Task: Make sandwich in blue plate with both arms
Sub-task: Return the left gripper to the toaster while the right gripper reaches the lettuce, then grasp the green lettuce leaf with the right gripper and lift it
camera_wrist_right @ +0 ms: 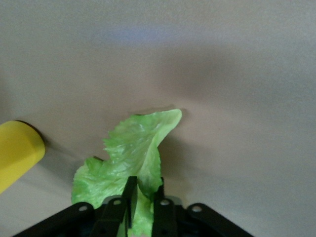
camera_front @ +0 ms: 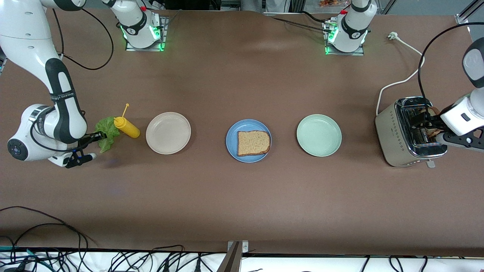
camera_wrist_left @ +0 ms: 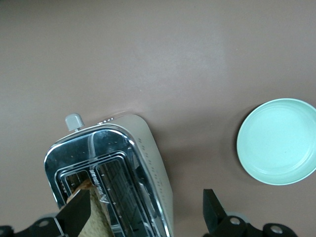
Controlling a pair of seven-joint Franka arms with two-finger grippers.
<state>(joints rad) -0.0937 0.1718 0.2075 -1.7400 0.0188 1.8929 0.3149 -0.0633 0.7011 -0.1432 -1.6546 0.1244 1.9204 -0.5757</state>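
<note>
One slice of brown bread (camera_front: 253,142) lies on the blue plate (camera_front: 231,140) in the middle of the table. My right gripper (camera_front: 90,142) is closing on the ruffled green lettuce leaf (camera_front: 107,131), low over the table at the right arm's end. In the right wrist view the fingers (camera_wrist_right: 129,190) are closing on either side of the leaf (camera_wrist_right: 140,145). My left gripper (camera_front: 425,126) is open over the toaster (camera_front: 393,143). In the left wrist view one finger (camera_wrist_left: 76,215) is beside a second bread slice (camera_wrist_left: 98,219) standing in a slot. The other finger (camera_wrist_left: 212,210) is outside the toaster (camera_wrist_left: 148,163).
A yellow squeeze bottle (camera_front: 127,128) lies beside the lettuce and shows in the right wrist view (camera_wrist_right: 17,153). A beige-white plate (camera_front: 168,133) and a pale mint-green plate (camera_front: 318,135) flank the blue plate. The toaster's white cord (camera_front: 401,79) runs toward the arm bases.
</note>
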